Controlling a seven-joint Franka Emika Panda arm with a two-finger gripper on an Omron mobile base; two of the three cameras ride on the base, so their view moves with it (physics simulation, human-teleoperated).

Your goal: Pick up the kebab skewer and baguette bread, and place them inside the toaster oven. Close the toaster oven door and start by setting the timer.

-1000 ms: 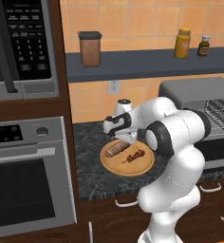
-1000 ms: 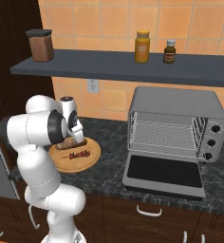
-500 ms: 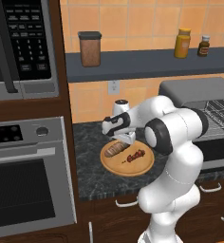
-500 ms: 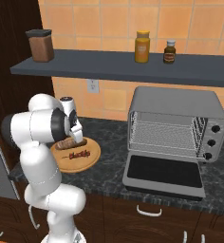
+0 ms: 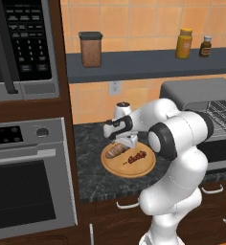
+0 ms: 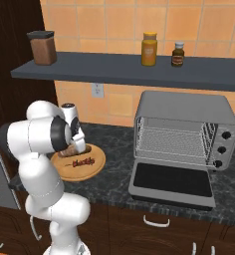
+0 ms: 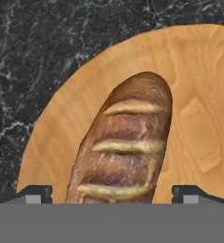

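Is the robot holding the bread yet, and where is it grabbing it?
Nothing is held yet. The gripper is open, its jaws standing on either side of the baguette bread, which lies on the wooden board.

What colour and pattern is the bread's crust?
Golden-brown baguette with paler slashes across it, clearest in the hand view.

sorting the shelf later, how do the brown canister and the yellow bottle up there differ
The canister is squarish, brown and dark-lidded; the bottle is round and yellow with a lighter cap. The canister sits at the shelf's left end, the bottle nearer the middle, above the toaster oven. Both stand upright.
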